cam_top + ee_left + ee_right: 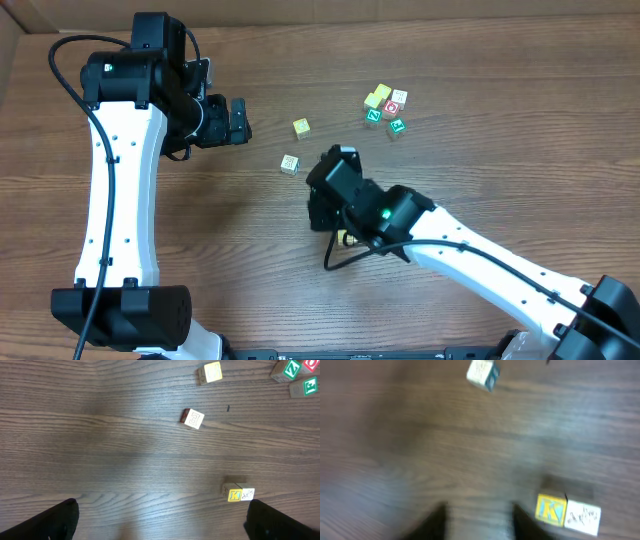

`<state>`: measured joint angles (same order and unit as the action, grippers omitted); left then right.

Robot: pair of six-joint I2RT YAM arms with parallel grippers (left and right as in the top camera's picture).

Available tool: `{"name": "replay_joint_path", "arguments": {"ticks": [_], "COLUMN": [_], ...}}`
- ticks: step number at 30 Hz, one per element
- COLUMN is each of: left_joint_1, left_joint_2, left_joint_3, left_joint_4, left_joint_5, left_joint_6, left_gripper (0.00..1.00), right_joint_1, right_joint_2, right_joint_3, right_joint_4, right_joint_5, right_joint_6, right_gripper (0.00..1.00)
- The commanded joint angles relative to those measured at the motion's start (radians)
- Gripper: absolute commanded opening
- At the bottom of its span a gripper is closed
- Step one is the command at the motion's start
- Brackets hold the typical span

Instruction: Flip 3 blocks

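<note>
A: What is the surface, and what lies around it?
B: A dark brown wood-grain table (200, 250), with a plain tan surface (420, 12) along its far edge. Two white arms reach over it.
A: Where are the three blocks?
B: Start from the white block (290, 164), alone near the table's middle. The K block (234, 494) and the cream block (247, 494) sit touching, side by side, nearer the robot than the white block and to its right.
A: Does every view show them?
B: No. From overhead the right arm covers that pair, leaving only a yellow sliver. Both wrist views show the pair whole. The right wrist view is blurred, yet it alone shows the white block's teal side.
A: How do they look?
B: Small wooden cubes. The white block's top has a grey line pattern. The K block shows a yellow face with the letter. The cream block has faint scribbly print.
A: And the claws?
B: The left claw (161, 515) is spread wide over bare wood, left of the white block and farther back. The right claw (480, 525), just right of the white block, has its fingers apart and grips nothing.
A: Anything else?
B: A yellow block (301, 127) sits just beyond the white block. A cluster (386, 110) of green, red and pale blocks lies well apart to its right
</note>
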<state>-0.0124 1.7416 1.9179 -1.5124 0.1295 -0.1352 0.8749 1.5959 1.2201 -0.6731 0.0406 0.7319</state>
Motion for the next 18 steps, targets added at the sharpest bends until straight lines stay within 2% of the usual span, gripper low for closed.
{"name": "replay_joint_path", "arguments": {"ticks": [1,3,5,9,12,18], "left_joint_1": [0.005,0.005,0.005,0.005,0.006,0.005], "left_joint_2": [0.009,0.009,0.009,0.009,0.009,0.009], "left_joint_3": [0.02,0.02,0.02,0.02,0.02,0.02], "left_joint_4": [-0.001,-0.001,-0.001,-0.001,-0.001,-0.001], "left_joint_5": [-0.007,-0.007,-0.006,-0.007,-0.007,-0.007], "left_joint_6": [-0.01,-0.01,-0.01,-0.01,-0.01,-0.01], "left_gripper": [1.0,1.0,1.0,1.0,1.0,1.0], "right_joint_1": [-0.051,-0.075,-0.104,-0.198,-0.314,-0.536], "right_joint_2": [0.003,0.017,0.027,0.027,0.027,0.027], "right_joint_3": [0.017,0.017,0.017,0.017,0.017,0.017], "right_joint_4": [0.014,0.017,0.017,0.0,-0.04,-0.15], "right_joint_5": [-0.002,0.003,0.003,-0.014,-0.097,-0.174], "right_joint_6": [0.0,0.0,-0.001,-0.004,-0.012,-0.159], "right_gripper": [0.68,0.89,1.0,1.0,1.0,1.0]}}
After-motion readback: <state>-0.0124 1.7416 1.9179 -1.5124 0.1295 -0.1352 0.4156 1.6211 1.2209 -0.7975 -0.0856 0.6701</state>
